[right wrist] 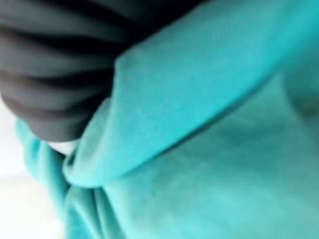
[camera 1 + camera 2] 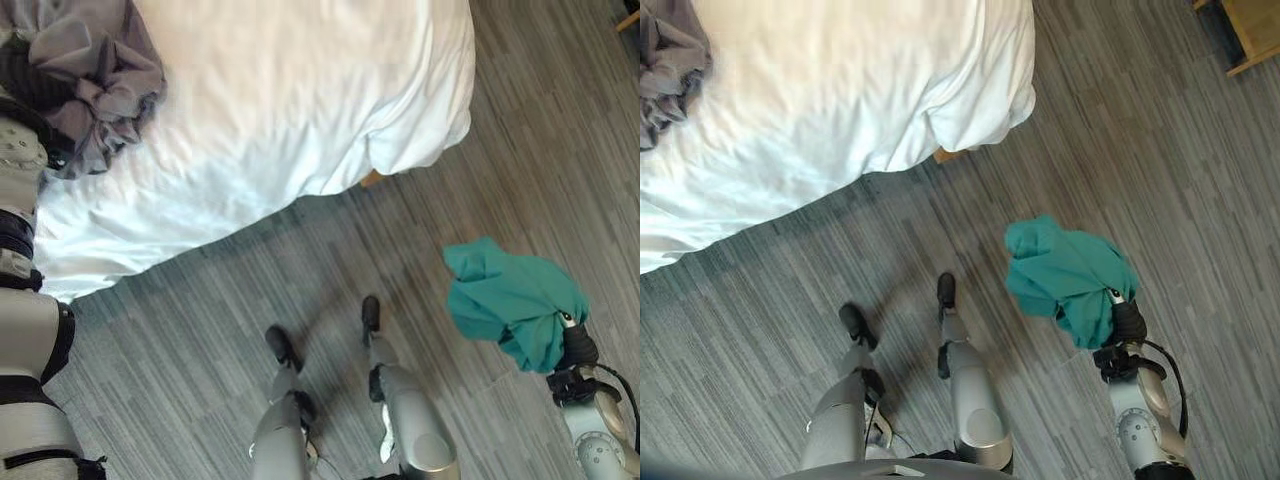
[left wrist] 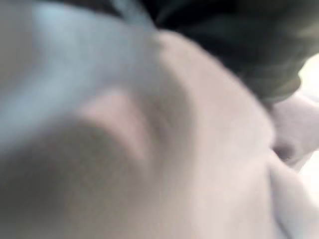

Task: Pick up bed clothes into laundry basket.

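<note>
A crumpled grey garment (image 2: pixel 105 75) lies on the white bed (image 2: pixel 300 90) at its far left. My left hand (image 2: pixel 28 85) reaches into that heap, and the left wrist view has pale cloth (image 3: pixel 149 149) pressed close against it. A teal garment (image 2: pixel 510 295) hangs above the grey plank floor at the right. It is bunched at my right hand (image 2: pixel 572 340), which is shut on it, the dark wrist cover showing just behind the folds. Up close, the right wrist view shows teal cloth (image 1: pixel 199 149) beside the dark ribbed cover.
The bed's white duvet (image 2: pixel 970 110) hangs over its near corner, with a wooden bed leg (image 2: pixel 372 178) under it. A piece of wooden furniture (image 2: pixel 1252 35) stands at the far right. Grey plank floor (image 2: pixel 200 300) lies between the bed and me.
</note>
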